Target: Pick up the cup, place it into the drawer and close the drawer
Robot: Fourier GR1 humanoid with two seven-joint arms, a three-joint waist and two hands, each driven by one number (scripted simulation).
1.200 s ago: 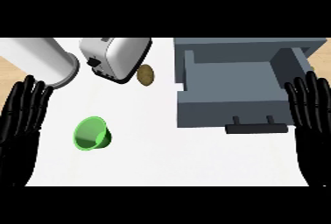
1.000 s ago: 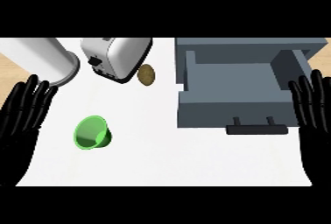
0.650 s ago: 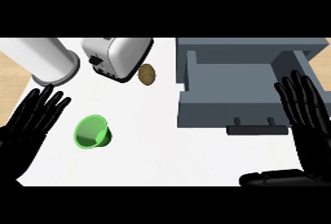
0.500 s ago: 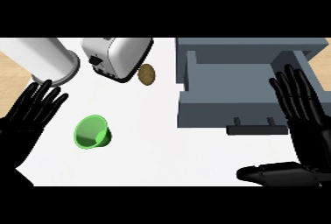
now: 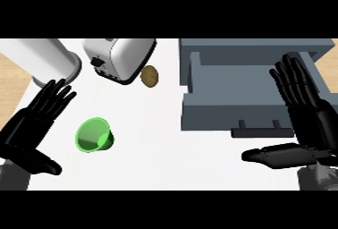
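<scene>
I see the green cup [image 5: 94, 135] standing upright on the white worktop [image 5: 165, 161], just right of my open left hand [image 5: 31, 127]. My right hand [image 5: 309, 117], fingers straight, overlaps the open grey drawer [image 5: 247, 109]. Toaster [image 5: 119, 57], white cylinder [image 5: 41, 60] and a brown disc [image 5: 149, 76] sit behind, apart from the cup.

Left hand [image 5: 31, 126] at left, flat, fingers straight and spread, angled up-right, thumb low. Right hand [image 5: 307, 114] at right, fingers straight, thumb jutting left.
</scene>
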